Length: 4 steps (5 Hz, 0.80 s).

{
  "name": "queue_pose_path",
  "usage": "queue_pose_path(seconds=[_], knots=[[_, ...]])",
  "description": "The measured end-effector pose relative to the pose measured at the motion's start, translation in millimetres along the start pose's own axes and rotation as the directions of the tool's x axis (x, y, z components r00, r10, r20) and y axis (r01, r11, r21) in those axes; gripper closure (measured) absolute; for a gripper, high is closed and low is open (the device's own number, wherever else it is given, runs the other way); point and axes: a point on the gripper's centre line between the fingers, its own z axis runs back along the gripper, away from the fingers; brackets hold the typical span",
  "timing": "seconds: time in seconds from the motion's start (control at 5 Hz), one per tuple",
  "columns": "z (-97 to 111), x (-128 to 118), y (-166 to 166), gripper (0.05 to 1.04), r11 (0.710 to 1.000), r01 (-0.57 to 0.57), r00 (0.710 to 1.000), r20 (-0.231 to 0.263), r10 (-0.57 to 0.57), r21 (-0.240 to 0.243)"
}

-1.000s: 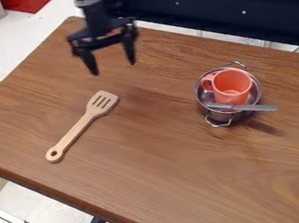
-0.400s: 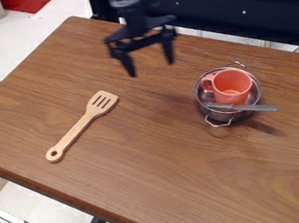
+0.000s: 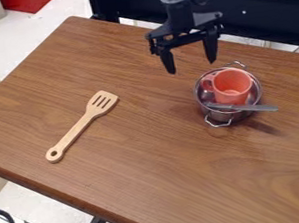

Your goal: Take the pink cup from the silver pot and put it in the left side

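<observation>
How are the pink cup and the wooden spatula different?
The pink cup sits in the silver pot; the spatula lies on the table. The cup is round and hollow, while the spatula is long and flat. Both have a handle.

- Bright, even indoor light over the wooden table (image 3: 152, 178), its grain showing clearly
- Light seems to come from above and somewhat to the upper left, since the silver pot (image 3: 221, 117) throws a soft dark shadow toward the lower right
- A fainter, broad shade on the wood to the left of the pot
- Small pale glints on the pot's metal; gentle shading inside the pink cup (image 3: 233, 82)
- White floor (image 3: 46, 31) at upper left, the brightest area, nearly washed out
- Panel (image 3: 257, 25) behind the table very dark, with little detail
- Table edges run straight, with no obvious bending
</observation>
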Motion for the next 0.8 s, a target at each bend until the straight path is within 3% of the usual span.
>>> queue_pose_path(seconds=[0.8], knots=[[-20,-6,-17,0.086,0.999,-0.054,0.999,0.006,0.054,0.003]])
